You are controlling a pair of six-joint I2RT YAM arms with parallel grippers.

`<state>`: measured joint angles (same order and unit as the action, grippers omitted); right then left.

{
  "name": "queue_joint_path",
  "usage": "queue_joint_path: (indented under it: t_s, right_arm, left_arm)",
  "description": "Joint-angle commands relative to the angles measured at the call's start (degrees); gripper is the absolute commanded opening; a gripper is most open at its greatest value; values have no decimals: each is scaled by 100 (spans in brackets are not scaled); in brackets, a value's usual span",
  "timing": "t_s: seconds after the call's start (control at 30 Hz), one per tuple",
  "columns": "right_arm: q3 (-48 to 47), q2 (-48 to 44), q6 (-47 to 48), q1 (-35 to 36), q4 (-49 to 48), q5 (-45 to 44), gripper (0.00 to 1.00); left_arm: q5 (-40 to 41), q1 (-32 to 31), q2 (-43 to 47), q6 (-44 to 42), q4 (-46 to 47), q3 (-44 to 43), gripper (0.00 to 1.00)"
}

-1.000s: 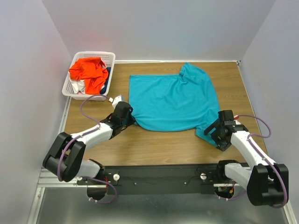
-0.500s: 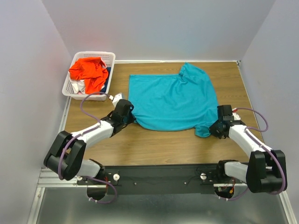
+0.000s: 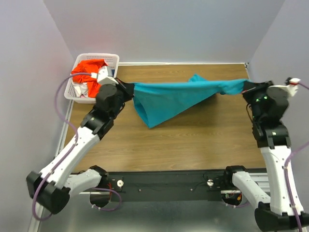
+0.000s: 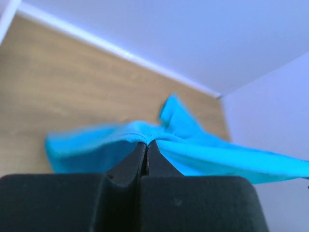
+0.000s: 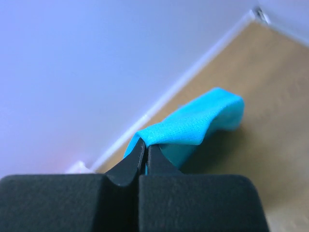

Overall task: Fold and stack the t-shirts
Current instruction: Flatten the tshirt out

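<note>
The whole desk point(image 3: 193, 140) is seen from a fixed camera set high behind the arm bases, faced down and forward. The left wrist view is taken from just behind the left jaws, along them toward the far right corner. The right wrist view is taken from just behind the right jaws, toward the back wall. The shirt point(image 3: 169, 99) stretched between both jaws is shared by all three views and lies closest in the wrist views.

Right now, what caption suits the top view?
Left tool and right tool hold the teal shirt stretched between them over the table.
</note>
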<state>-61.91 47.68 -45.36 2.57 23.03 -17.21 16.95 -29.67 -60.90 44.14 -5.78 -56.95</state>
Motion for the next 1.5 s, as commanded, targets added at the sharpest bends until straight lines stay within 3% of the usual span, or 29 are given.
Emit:
queue_joint_path:
  t_s: [0.0,0.27,0.43,0.6,0.8,0.87,0.9,1.0,1.17,1.33,1.47]
  right_arm:
    - [-1196,-294,536,7,-123,-371,1]
    - [-2737,-505,968,-2,79,480,1]
    - [-2809,-488,1012,-2,176,658,1]
    - [-2046,-207,951,-2,229,666,1]
    - [-122,548,766,-2,159,632,1]
    - [518,977,766,7,10,588,1]
    - [670,1137,775,7,-174,596,1]
    - [917,1882,845,-11,-412,798,1]
    - [874,2658,862,-11,-492,1097,1]
    - [917,2791,915,-11,-518,992,1]
    - [953,2738,942,-2,-518,904,1]
  left_arm:
    - [160,-30,789,-441,33,-579,0]
    - [-815,-39,2003,-775,341,-1117,0]
    - [-817,-39,1873,-731,297,-977,0]
    - [-228,-39,1135,-617,78,-687,0]
    - [116,14,-560,-459,-81,113,0]
    - [19,75,-1360,-398,-125,236,12]
    - [-68,93,-1624,-432,-47,263,38]
    - [-306,163,-2512,-538,-37,149,70]
    - [-622,163,-2954,-547,24,131,76]
    - [-667,163,-2647,-433,51,658,77]
    - [-1166,155,-2216,-301,323,1370,77]
